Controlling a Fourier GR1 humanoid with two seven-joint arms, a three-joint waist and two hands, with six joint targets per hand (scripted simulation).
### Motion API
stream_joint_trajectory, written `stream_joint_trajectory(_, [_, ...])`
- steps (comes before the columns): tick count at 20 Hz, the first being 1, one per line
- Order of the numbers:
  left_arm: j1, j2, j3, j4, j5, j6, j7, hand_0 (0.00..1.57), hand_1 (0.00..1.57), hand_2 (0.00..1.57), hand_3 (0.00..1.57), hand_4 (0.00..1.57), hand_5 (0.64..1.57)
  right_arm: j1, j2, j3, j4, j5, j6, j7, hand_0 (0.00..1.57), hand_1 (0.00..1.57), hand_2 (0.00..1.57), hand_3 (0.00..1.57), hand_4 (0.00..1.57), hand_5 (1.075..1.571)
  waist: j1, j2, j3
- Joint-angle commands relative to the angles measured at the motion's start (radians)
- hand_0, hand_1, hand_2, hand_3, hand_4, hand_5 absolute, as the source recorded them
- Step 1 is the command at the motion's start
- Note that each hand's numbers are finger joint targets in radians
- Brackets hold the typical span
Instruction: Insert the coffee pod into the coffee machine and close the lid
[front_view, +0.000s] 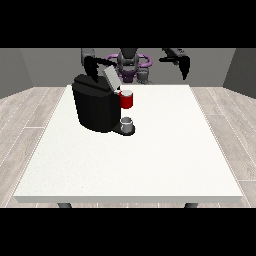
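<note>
A black coffee machine (95, 107) stands on the white table (150, 155), left of centre, its grey lid (111, 77) tilted up and open. A red pod holder (126, 100) sticks out at the machine's front right, and a small grey cup (127, 123) sits below it on the machine's base. I cannot pick out the coffee pod itself. The hand at the view's left (92, 66) hangs just behind and above the machine's top, close to the lid. The hand at the view's right (183, 64) is raised over the far right table edge, fingers pointing down.
The robot's torso (129, 64) stands behind the table's far edge. Wooden floor surrounds the table. The table's near half and right side carry nothing I can see.
</note>
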Motion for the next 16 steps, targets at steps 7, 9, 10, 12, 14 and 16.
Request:
stream_joint_trajectory(7, [-0.032, 0.010, -0.024, -0.011, -0.026, 0.065, -0.028, 0.00, 0.00, 0.00, 0.00, 0.00, 1.571, -0.094, 0.014, 0.008, 0.091, 0.037, 0.004, -0.046, 0.00, 0.00, 0.00, 0.00, 0.00, 1.571, -0.011, 0.065, 0.0009])
stream_joint_trajectory(9, [-0.033, 0.026, -0.011, 0.004, 0.002, 0.040, -0.016, 0.00, 0.00, 0.00, 0.00, 0.00, 1.571, -0.140, 0.021, 0.004, 0.097, 0.047, -0.030, 0.001, 0.00, 0.00, 0.00, 0.00, 0.00, 1.571, 0.008, 0.068, 0.0008])
stream_joint_trajectory(10, [-0.067, 0.051, 0.013, -0.016, 0.036, 0.033, 0.041, 0.00, 0.00, 0.00, 0.00, 0.00, 1.571, -0.110, 0.004, -0.008, 0.119, 0.036, 0.005, -0.055, 0.00, 0.00, 0.00, 0.00, 0.00, 1.571, 0.003, 0.074, 0.0009])
stream_joint_trajectory(12, [0.033, 0.005, -0.059, -0.051, 0.006, 0.005, -0.010, 0.00, 0.00, 0.00, 0.00, 0.00, 1.571, -0.121, 0.021, -0.005, 0.129, 0.049, -0.028, -0.035, 0.00, 0.00, 0.00, 0.00, 0.00, 1.571, 0.051, 0.051, 0.0009])
stream_joint_trajectory(14, [0.021, 0.021, -0.029, 0.010, -0.010, 0.033, -0.077, 0.00, 0.00, 0.00, 0.00, 0.00, 1.571, -0.125, 0.046, 0.019, 0.107, 0.055, -0.025, -0.040, 0.00, 0.00, 0.00, 0.00, 0.00, 1.571, 0.007, 0.070, 0.0007])
stream_joint_trajectory(16, [-0.017, 0.036, -0.015, 0.007, 0.013, 0.041, -0.004, 0.00, 0.00, 0.00, 0.00, 0.00, 1.571, -0.145, 0.013, 0.007, 0.123, 0.043, 0.017, -0.033, 0.00, 0.00, 0.00, 0.00, 0.00, 1.571, -0.004, 0.062, 0.0008])
